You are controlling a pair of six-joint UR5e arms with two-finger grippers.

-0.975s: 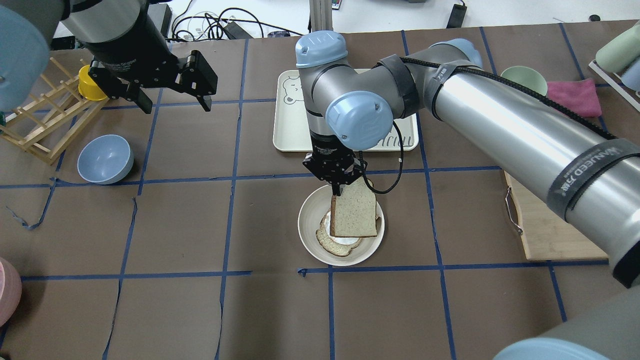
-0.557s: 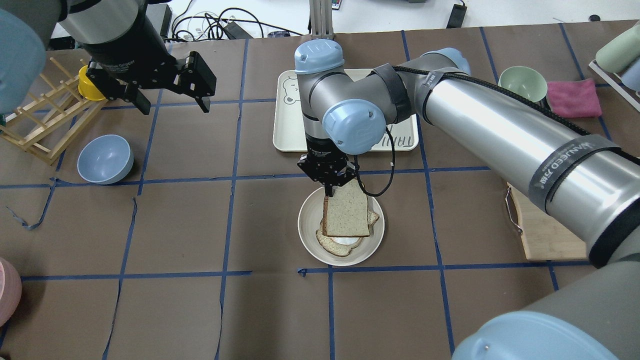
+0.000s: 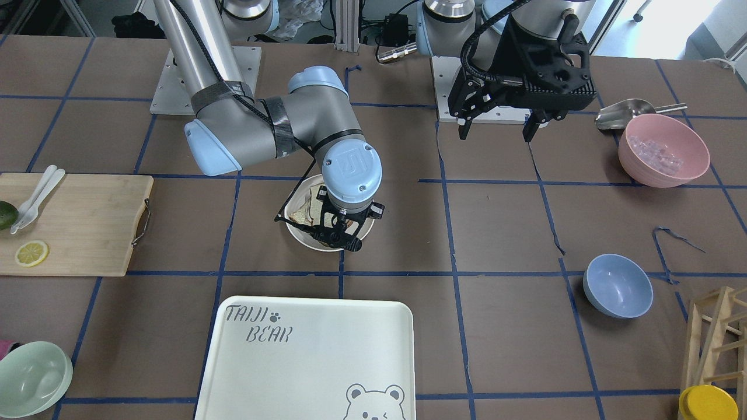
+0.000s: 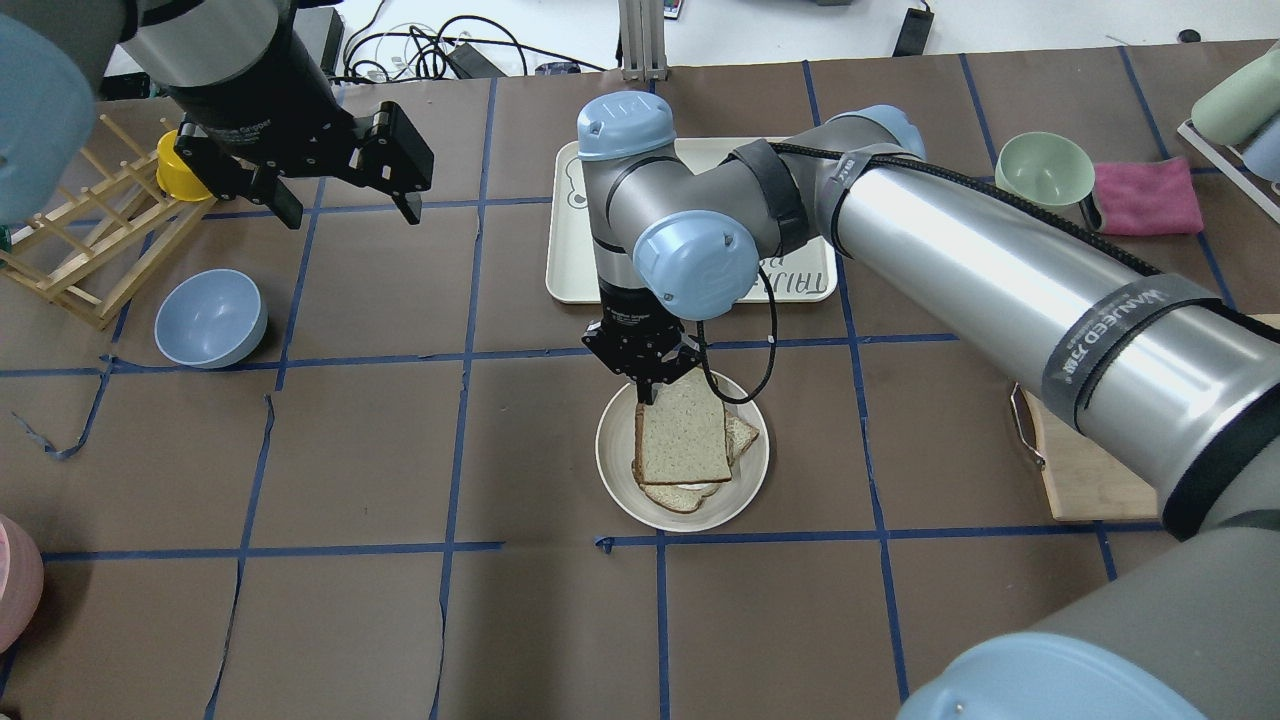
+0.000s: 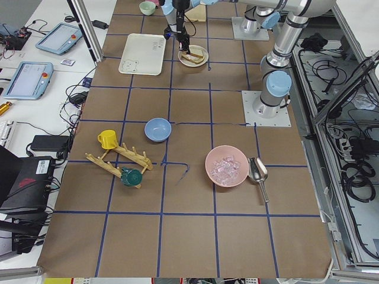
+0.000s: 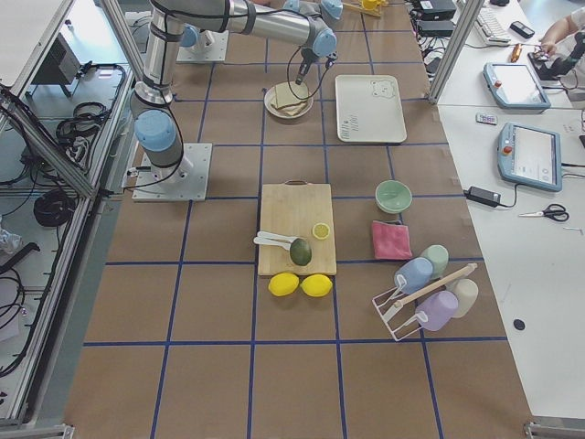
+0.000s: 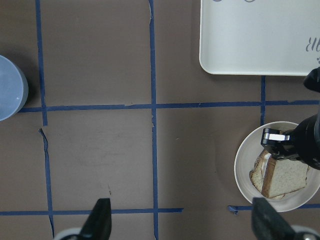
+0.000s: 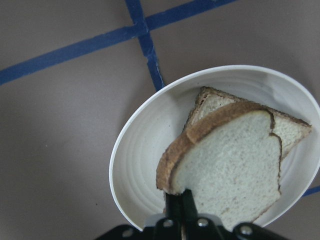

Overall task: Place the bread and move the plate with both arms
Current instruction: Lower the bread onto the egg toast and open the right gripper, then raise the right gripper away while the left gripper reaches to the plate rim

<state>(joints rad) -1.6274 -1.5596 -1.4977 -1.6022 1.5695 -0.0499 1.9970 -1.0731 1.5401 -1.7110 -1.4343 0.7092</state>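
My right gripper (image 4: 650,385) is shut on the far edge of the bread (image 4: 683,440), a plain pale slice with a brown crust. It holds the slice tilted low over the plate (image 4: 612,455), a small round cream plate. Another slice (image 4: 745,432) lies on the plate beneath it, mostly covered. The right wrist view shows the fingers pinching the bread (image 8: 230,160) above the plate (image 8: 130,160). I cannot tell whether the bread touches the lower slice. My left gripper (image 4: 350,200) is open and empty, high over the table's far left, well away from the plate (image 7: 245,165).
A big white bear-printed tray (image 4: 570,270) lies just beyond the plate. A blue bowl (image 4: 210,318), a wooden rack (image 4: 90,240) and a yellow cup (image 4: 175,165) stand at the left. A green bowl (image 4: 1045,165), a pink cloth (image 4: 1150,195) and a cutting board (image 4: 1090,470) are at the right.
My right gripper has moved left and down with the bread, and the slice now lies flatter and lower over the slice on the plate. The left arm has barely moved.
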